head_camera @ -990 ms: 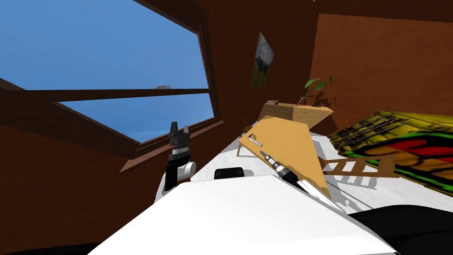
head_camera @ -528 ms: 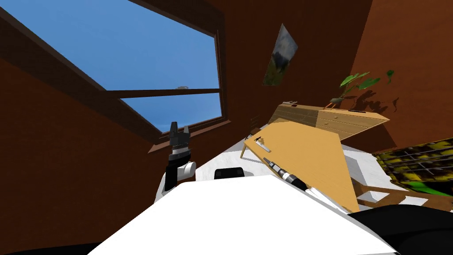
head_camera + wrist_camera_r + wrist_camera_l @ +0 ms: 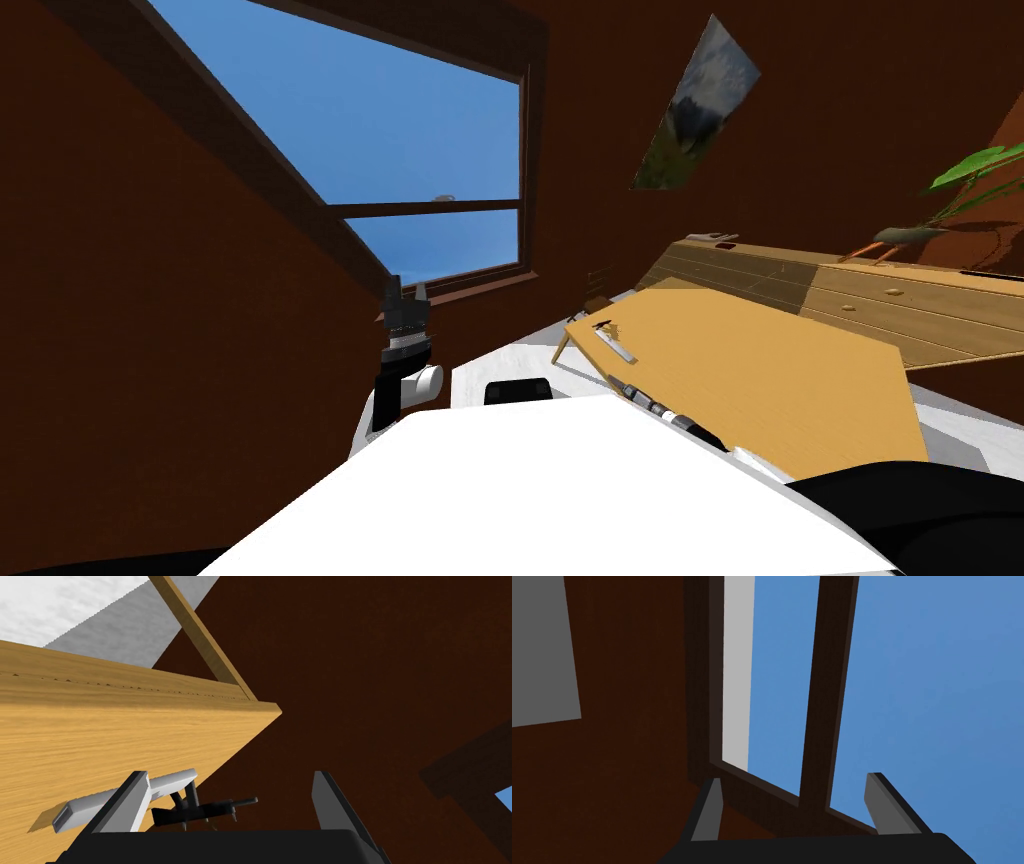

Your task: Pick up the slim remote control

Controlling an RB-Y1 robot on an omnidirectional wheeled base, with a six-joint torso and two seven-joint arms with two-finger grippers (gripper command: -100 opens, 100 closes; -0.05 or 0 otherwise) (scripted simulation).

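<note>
In the head view the slim remote control (image 3: 613, 343) lies flat on the wooden bench (image 3: 800, 390), near its corner on the window side and close to the edge; the right arm (image 3: 662, 411) reaches over the bench toward it, while the left arm (image 3: 404, 362) is raised beside the window, well apart from the work. In the left wrist view the jaws of that arm stand apart and hold nothing. In the right wrist view the 2 jaws are also apart and empty; the remote control (image 3: 82, 808), light grey, lies partly behind 1 of them and not between them, and a small dark object (image 3: 200, 808), which I cannot identify, is just beside it at the bench edge. I judge the step is the approach: the hand should shift sideways until the remote sits centred, take it across its narrow sides, and come down gently, avoiding the dark object and the edge
</note>
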